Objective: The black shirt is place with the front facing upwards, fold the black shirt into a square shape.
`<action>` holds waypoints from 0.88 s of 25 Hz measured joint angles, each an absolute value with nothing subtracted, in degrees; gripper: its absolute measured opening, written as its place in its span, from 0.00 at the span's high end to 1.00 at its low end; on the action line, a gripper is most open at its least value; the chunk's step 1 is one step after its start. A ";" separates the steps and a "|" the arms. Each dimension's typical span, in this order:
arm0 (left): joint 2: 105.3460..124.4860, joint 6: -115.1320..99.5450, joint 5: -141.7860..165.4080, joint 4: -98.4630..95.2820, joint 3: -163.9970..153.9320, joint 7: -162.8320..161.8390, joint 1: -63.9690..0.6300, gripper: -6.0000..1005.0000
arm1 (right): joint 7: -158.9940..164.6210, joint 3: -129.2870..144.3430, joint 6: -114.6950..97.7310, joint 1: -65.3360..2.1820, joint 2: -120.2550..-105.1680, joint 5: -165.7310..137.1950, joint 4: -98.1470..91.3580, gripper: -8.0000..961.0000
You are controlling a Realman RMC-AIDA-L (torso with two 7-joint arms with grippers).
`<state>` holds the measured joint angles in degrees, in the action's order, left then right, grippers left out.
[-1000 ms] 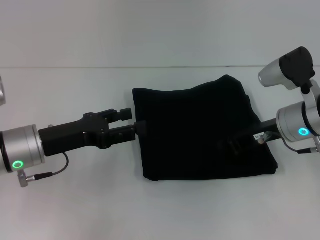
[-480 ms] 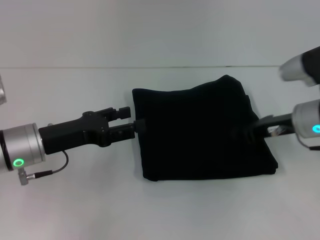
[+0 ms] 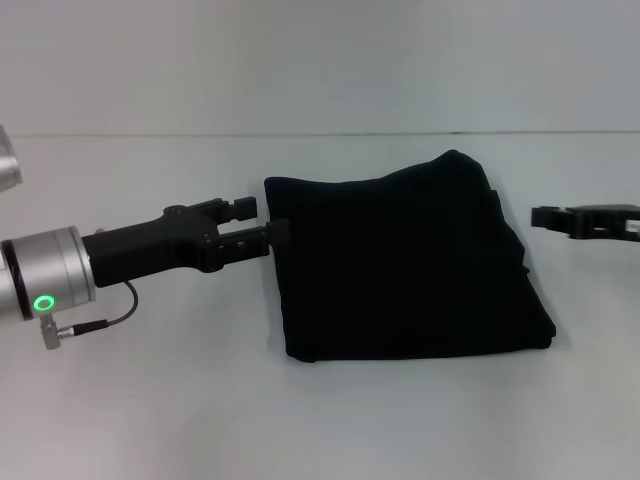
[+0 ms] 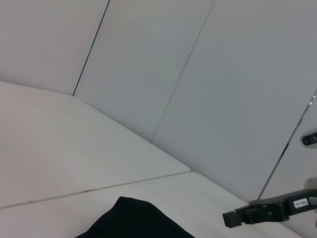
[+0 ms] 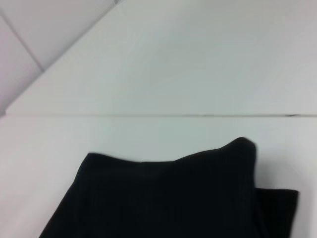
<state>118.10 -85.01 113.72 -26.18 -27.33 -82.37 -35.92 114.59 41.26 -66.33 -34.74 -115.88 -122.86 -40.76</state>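
The large plain black soft cloth shirt (image 3: 405, 260) is lying folded into a rough square in the middle of the plain white bench (image 3: 150, 400), its far right corner bulging up into a small peak and its right edge showing stacked layers. No lettering or label is showing on the visible side.

The black metal left gripper (image 3: 258, 225) is reaching in from the left, its fingers spread wide, one above the other, with their tips just at the shirt's left edge; they are not pinching any cloth. The black right gripper (image 3: 548, 217) is hovering to the right of the shirt, clear of the cloth, and its finger state cannot be told. It is also showing far off in the left wrist view (image 4: 237, 218).

The bench is running back to a pale grey panelled wall (image 3: 320, 60). In the left wrist view dark vertical seams are dividing the wall into panels, and a faint joint is crossing the bench surface.
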 joint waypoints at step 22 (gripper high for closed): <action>117.58 -86.69 113.86 -27.55 -27.85 -83.69 -36.58 0.11 | 111.18 34.74 -76.75 -28.39 -113.55 -122.58 -39.78 0.12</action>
